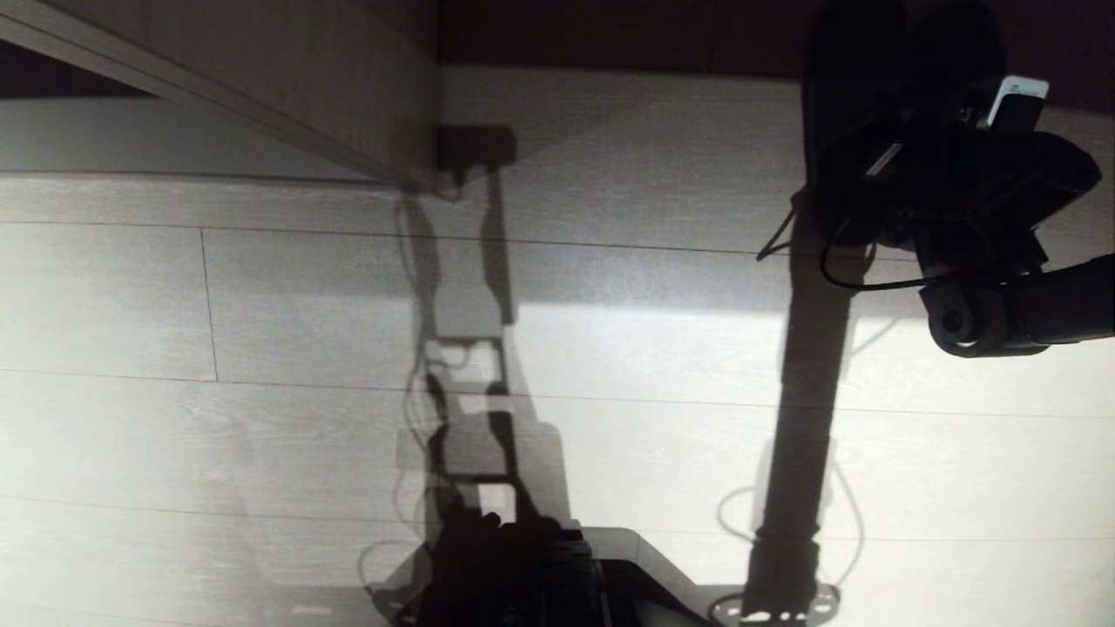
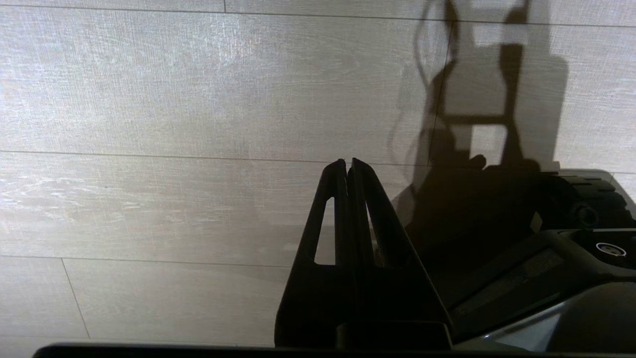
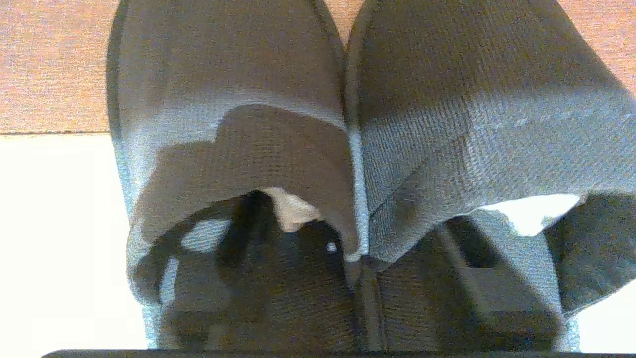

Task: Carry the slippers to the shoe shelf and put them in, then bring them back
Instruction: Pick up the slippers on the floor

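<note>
**Item 1. Left gripper** (image 2: 348,164): parked high beside the robot base (image 1: 557,575), over pale floor boards (image 1: 261,348). Its fingers are pressed together and hold nothing.

**Item 2. Right gripper** (image 1: 906,148): stretched out over the open floor to the right of the shelf, directly over the heel ends of the slippers. Dark shapes reach into the two heel openings. The fingers are still apart and closing, not yet clamped on the inner edges.

**Item 3. Slippers** (image 3: 447,99): the pair lies side by side with inner edges touching and toes pointing away from the robot, flat on the floor across the edge between pale and brown flooring. A small pale tag shows at one opening.

**Item 4. Shoe shelf** (image 1: 627,122): the upright divider (image 1: 348,78) stands well to the left, and the dark brown flooring (image 1: 610,30) lies under the toes.

**Step, judged:** the placing appears done and the turn-round at the shelf is in hand.

**Next move calls for:** a firm pinch on both adjoining walls together, then a lift off the floor and a carry to the shelf without dropping either slipper.
</note>
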Tool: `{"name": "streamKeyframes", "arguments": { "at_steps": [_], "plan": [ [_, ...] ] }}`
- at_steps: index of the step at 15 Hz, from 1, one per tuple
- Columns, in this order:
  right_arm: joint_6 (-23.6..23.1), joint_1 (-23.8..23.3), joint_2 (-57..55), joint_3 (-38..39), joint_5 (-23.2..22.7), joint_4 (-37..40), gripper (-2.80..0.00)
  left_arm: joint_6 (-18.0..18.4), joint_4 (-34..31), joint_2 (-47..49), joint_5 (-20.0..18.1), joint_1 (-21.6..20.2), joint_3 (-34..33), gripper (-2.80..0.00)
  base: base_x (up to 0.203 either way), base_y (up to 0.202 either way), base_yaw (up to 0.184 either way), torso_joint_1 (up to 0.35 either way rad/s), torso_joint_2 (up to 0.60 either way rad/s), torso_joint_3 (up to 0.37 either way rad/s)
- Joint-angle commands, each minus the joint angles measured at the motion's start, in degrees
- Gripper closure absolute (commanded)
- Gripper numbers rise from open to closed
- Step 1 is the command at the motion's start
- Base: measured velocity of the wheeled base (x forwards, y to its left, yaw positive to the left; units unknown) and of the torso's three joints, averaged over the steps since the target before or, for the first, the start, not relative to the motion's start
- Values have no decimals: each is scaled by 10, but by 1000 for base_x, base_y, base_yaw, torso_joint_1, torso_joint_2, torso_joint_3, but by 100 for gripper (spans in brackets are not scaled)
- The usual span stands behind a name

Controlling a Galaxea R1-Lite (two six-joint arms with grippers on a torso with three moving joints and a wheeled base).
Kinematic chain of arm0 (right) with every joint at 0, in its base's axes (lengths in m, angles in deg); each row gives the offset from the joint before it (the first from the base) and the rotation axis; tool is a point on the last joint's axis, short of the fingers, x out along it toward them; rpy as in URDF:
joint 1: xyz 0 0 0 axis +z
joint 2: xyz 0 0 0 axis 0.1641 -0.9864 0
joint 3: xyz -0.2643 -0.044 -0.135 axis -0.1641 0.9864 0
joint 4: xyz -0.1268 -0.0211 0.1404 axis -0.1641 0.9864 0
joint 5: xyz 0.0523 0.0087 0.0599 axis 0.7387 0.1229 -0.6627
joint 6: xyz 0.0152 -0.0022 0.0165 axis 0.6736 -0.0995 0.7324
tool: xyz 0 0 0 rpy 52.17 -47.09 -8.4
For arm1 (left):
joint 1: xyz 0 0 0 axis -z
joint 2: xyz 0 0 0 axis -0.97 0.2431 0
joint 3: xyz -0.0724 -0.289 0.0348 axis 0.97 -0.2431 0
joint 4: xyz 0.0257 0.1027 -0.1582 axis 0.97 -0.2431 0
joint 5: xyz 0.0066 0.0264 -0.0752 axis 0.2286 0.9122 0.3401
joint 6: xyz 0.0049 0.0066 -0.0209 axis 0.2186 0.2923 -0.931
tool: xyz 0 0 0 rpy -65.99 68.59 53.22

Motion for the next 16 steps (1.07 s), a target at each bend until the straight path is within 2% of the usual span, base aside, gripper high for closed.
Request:
{"name": "streamKeyframes", "arguments": {
  "at_steps": [1, 9, 13, 16],
  "plan": [
    [1, -1, 3, 2, 0, -4, 0, 0, 1, 0, 0, 0, 0, 0, 0, 0, 0, 0, 0, 0],
    [4, 0, 18, 20, 0, -5, 0, 0, 1, 0, 0, 0, 0, 0, 0, 0, 0, 0, 0, 0],
    [7, 3, 63, 72, 0, -5, 0, 0, 0, 0, 0, 0, 0, 0, 0, 0, 0, 0, 0, 0],
    [8, 20, 108, 172, 0, -13, 0, 0, 0, 0, 0, 0, 0, 0, 0, 0, 0, 0, 0, 0]
  ]
}}
